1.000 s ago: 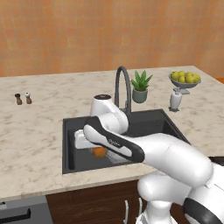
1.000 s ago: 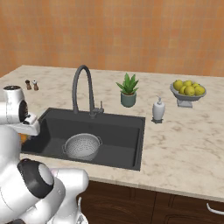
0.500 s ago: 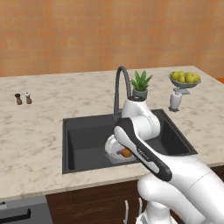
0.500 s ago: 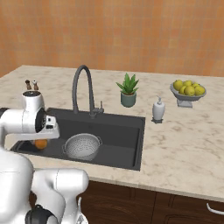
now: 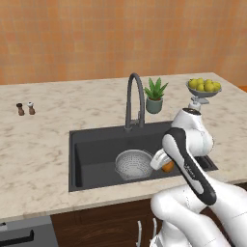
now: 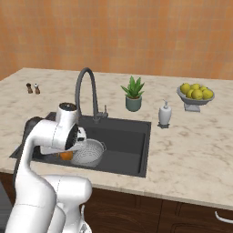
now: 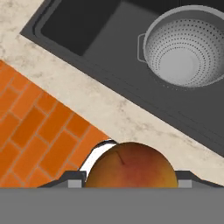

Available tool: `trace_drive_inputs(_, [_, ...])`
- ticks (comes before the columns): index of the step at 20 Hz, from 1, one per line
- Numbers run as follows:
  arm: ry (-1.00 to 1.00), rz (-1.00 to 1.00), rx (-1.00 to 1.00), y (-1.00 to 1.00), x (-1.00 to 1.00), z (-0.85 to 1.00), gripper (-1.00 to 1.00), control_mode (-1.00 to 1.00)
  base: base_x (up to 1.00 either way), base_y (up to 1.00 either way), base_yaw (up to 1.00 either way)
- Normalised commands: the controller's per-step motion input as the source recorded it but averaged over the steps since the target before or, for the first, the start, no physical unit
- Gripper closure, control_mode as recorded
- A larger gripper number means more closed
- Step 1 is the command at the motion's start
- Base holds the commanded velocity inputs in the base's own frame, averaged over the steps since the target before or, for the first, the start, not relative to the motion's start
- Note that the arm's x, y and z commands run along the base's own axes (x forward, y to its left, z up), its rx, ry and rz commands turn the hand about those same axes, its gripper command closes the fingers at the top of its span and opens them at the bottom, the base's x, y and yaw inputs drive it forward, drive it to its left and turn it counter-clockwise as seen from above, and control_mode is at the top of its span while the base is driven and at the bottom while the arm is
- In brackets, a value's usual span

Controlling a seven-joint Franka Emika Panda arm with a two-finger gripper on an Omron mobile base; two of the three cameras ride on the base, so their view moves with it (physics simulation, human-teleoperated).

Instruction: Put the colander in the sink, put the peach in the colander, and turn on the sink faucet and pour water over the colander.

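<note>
- The pincer [image 7: 131,186] is closed on the peach [image 7: 130,165], which sits between its dark tips at 6 o'clock in the hand view.
- In the left base view the peach [image 5: 168,166] hangs over the sink [image 5: 91,144], just beside the colander [image 5: 133,163] at its 3 o'clock.
- In the right base view the peach [image 6: 66,155] shows at 9 o'clock of the colander [image 6: 89,152], tucked under the white wrist.
- Step in hand, as I judge it: carrying the peach to the colander, which already rests in the sink basin with nothing in it.
- From the hand view the colander [image 7: 186,46] lies toward 1 o'clock, apart from the fruit.
- The next move calls for bringing the pincer over the bowl's mouth, then parting the tips.
- The sink faucet [image 5: 134,99] stands at 12 o'clock of the colander, at the tabletop [image 5: 43,140] edge; no stream runs.
</note>
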Motion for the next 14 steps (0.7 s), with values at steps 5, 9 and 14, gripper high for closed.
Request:
trace_drive_inputs(5, [0.0, 0.09, 0.21, -0.83, 0.28, 0.0, 1.0, -1.0, 0.0, 0.0, 0.0])
trace_drive_inputs(9, [0.0, 0.13, 0.26, -0.66, 0.51, 0.0, 1.0, -1.0, 0.0, 0.0, 0.0])
trace_drive_inputs(14, [0.0, 0.09, 0.26, -0.38, 0.77, 0.0, 1.0, -1.0, 0.0, 0.0, 0.0])
